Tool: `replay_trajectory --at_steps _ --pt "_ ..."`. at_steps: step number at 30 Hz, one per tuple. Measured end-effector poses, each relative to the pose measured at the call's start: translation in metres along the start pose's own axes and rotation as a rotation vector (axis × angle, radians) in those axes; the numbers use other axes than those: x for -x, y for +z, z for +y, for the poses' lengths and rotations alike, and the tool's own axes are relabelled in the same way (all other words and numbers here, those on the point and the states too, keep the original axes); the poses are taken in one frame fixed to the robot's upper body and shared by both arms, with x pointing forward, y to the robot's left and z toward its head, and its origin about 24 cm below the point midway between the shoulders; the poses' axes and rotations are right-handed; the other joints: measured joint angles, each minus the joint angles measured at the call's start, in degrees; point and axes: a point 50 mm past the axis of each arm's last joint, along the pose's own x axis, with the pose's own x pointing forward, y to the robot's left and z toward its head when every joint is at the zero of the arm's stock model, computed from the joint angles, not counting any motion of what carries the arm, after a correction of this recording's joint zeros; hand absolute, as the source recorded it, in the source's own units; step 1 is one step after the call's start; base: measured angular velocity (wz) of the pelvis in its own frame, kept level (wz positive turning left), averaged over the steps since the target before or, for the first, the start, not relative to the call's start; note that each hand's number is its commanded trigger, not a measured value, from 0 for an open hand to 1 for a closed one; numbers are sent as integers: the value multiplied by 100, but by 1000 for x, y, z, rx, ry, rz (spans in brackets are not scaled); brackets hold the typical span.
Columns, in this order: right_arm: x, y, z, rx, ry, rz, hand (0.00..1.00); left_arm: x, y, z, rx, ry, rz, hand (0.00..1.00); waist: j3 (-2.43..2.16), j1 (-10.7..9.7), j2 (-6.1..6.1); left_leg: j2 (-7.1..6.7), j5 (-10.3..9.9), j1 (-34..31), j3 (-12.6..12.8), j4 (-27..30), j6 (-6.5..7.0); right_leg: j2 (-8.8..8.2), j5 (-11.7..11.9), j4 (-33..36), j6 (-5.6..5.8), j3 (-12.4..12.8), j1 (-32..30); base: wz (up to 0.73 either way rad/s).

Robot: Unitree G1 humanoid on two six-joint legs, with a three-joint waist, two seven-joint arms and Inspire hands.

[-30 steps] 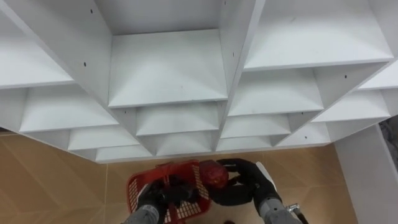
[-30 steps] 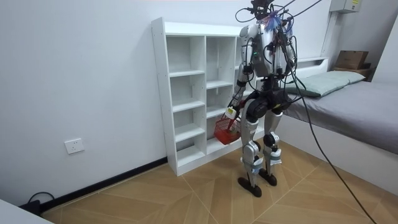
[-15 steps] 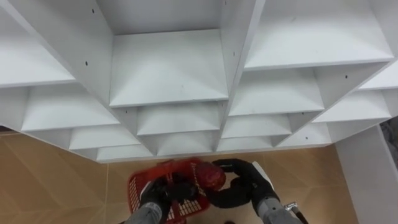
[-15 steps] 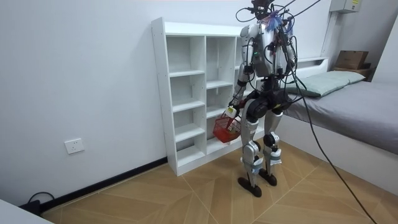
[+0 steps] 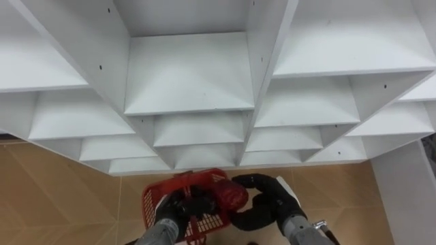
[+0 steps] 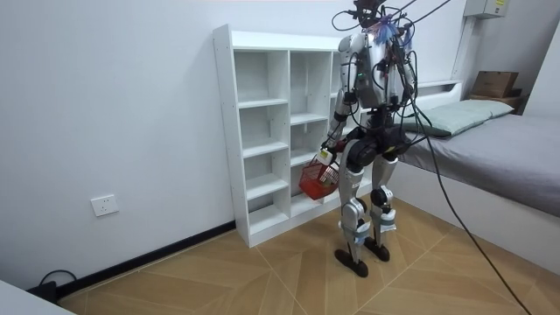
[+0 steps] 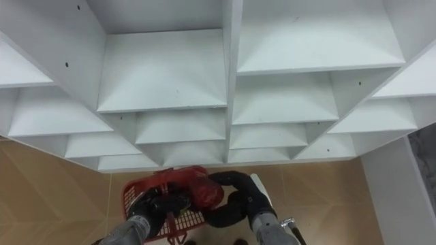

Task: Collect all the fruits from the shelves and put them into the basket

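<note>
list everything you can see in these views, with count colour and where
white shelf unit: one, white, against the wall in front of the robot
red plastic basket: one, red, held low in front of the shelves
red round fruit: one, red, at the basket's rim
wooden floor: tan, below the shelves
bed: one, grey cover, room view's right
pillow: one, pale, on the bed
brown box: one, behind the bed
wall socket: one, white, low on the wall, room view's left
left hand: black, curled, holding the basket
right hand: black, curled round the fruit
</note>
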Motion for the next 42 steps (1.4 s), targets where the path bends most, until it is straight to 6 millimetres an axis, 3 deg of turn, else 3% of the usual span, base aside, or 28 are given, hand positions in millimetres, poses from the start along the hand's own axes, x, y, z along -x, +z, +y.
replay_trajectory --at_steps 5,6,7,9,16,23,42 --pt "1 -5 -4 5 16 18 100 0 0 -1 -10 -7 0 100 -3 8 -12 0 1 5 2 0 0 -3 0 0 0 1 4 0" --pt "2 -6 -4 4 20 22 96 0 0 0 -12 -5 1 100 -3 6 -17 0 2 7 7 0 0 -3 0 1 0 6 4 0" --pt "2 -6 -3 4 21 24 74 1 -1 0 -11 -4 2 100 -3 5 -18 0 2 8 9 0 0 -4 0 1 0 7 4 0" --pt "3 -8 -3 2 28 31 0 1 -2 1 -11 -3 7 100 -3 -2 -28 -1 2 8 15 0 1 -5 0 7 0 19 0 0" --pt "4 -11 -4 10 44 56 0 1 -2 -1 20 -10 10 100 -20 4 -102 -2 1 -1 14 7 0 -2 0 9 0 26 -1 0" --pt "7 -19 11 25 129 90 0 3 7 -16 48 -82 -25 100 -21 1 -103 -2 1 2 14 4 0 4 0 10 0 38 -1 0" --pt "6 -16 23 42 215 81 0 6 -7 -18 114 -105 27 100 -13 6 -82 -2 0 -5 1 3 -1 17 0 7 0 70 0 0"
